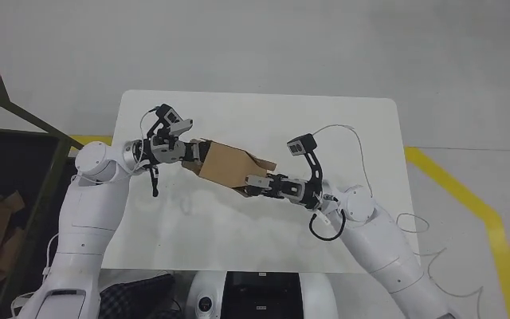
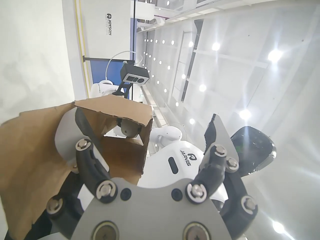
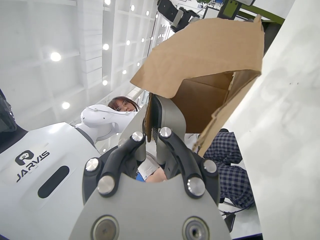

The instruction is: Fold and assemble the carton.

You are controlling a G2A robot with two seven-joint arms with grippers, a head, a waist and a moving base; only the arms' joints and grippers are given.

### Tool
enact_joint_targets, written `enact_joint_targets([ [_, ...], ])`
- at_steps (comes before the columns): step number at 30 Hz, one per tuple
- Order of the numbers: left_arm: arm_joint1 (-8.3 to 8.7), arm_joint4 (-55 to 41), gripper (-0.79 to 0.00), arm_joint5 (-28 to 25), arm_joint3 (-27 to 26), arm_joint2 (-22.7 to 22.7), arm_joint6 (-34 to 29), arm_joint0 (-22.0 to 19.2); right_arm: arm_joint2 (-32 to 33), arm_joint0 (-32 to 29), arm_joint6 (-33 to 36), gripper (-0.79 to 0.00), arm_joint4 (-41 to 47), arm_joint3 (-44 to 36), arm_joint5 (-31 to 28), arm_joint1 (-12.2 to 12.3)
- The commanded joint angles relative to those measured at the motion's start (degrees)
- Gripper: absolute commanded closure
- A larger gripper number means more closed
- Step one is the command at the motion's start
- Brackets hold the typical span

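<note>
So the carton (image 1: 227, 163) is over the middle of the counter (image 1: 239, 231), strung between the two arms. Its underside isn't touching the counter but hanging well above it. It's popped open into a rough tube with loose flaps at both ends, so by my read the fold is only partway there and neither end is closed.

The right gripper (image 3: 151, 112) is narrow, clamped on one cardboard edge at its end of the carton, with a pad on either side of the board. That looks like the anchor grip to me: it pins the carton so it can't slide or spin while the other arm does the shaping.

The left gripper (image 2: 146, 114) is spread wide and isn't gripping anything. Its one finger (image 2: 83, 126) is tucked in at the carton's open end, lying against the cardboard with a flap outside it. The other finger (image 2: 217, 136) is out in free air, well apart from the board. My guess is that's on purpose, using a single finger as a pusher to square up the wall or fold that flap instead of pinching it.

Risk as I see it: the cardboard looks thin and bendy, so a push at one end could twist the tube or peel the edge out of the right gripper's pinch
</note>
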Motion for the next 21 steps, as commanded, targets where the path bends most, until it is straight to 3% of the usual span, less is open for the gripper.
enact_joint_targets([
  [1, 0.00, 0.0, -0.785, 0.1, 0.0, 0.0, 0.0, 0.0, 0.0, 0.0, -0.1, 0.000, 0.0, 0.0, 0.0, 0.0],
  [12, 0.00, 0.4, -0.785, 0.0, -1.2, 0.3, 2.3, 0.7, -0.2, -0.3, -0.9, 0.000, 0.1, -0.8, 1.0, -0.1],
  [21, 0.45, -0.9, -0.785, -0.1, 1.2, 0.7, -4.0, -1.3, 0.1, 2.3, 4.6, 0.000, 8.2, 3.1, 1.2, -0.6],
])
